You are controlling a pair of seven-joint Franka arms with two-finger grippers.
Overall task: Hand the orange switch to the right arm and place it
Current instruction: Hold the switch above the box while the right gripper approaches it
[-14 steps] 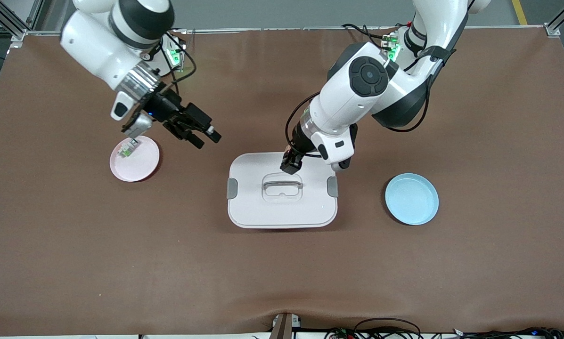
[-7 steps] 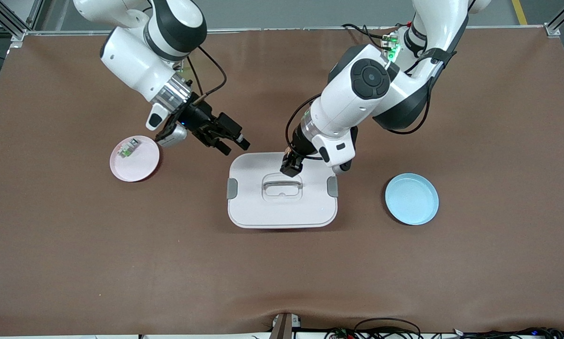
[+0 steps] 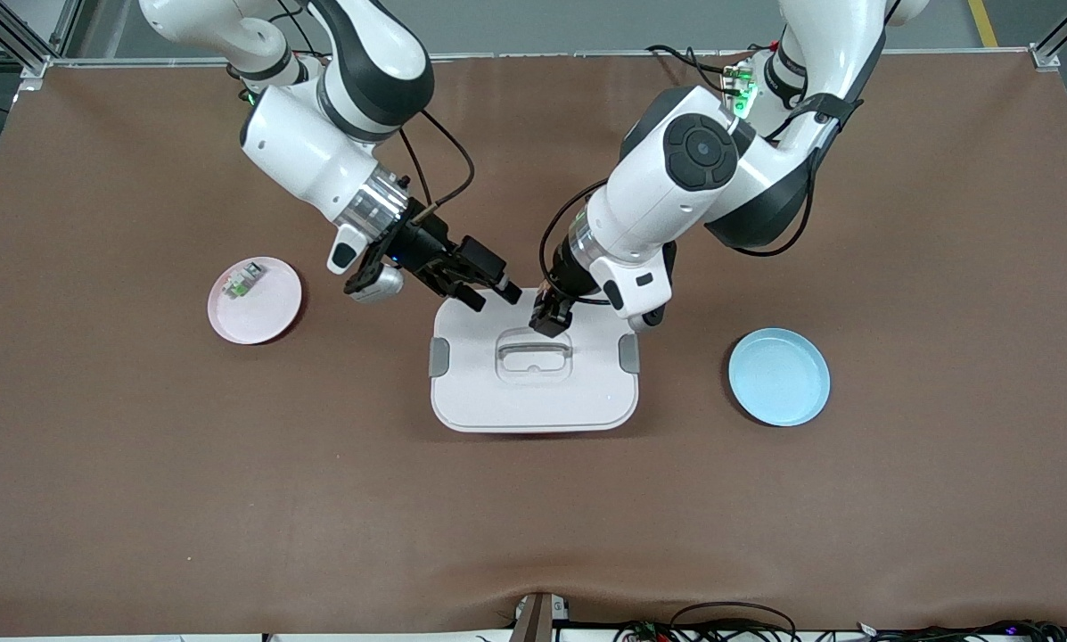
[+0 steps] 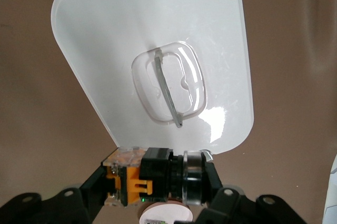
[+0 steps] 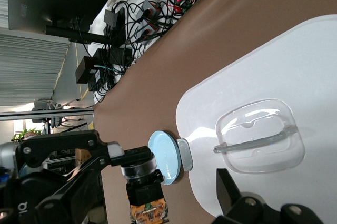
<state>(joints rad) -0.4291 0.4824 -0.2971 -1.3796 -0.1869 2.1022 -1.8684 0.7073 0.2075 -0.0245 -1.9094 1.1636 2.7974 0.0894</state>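
Observation:
My left gripper [image 3: 551, 314] hangs over the white lid's [image 3: 533, 397] edge farthest from the front camera. It is shut on the orange switch [image 4: 152, 175], gripped end to end, one finger on the orange-tan rear and the other on the silver-ringed cap. The right arm reaches in from its end of the table. Its gripper [image 3: 490, 294] is open over the lid's corner, close beside the left gripper and apart from it. In the right wrist view the switch [image 5: 145, 184] hangs just ahead, held by the left gripper, with one right fingertip [image 5: 227, 187] beside it.
A pink plate [image 3: 270, 316] with a small clear-grey and green part [image 3: 241, 282] lies toward the right arm's end. A blue plate [image 3: 779, 376] lies toward the left arm's end. The lid has a clear handle [image 3: 533, 349] and grey clips.
The right arm has swung from over the pink plate across to the lid, ending close beside the left gripper. The left gripper has held almost still with the switch.

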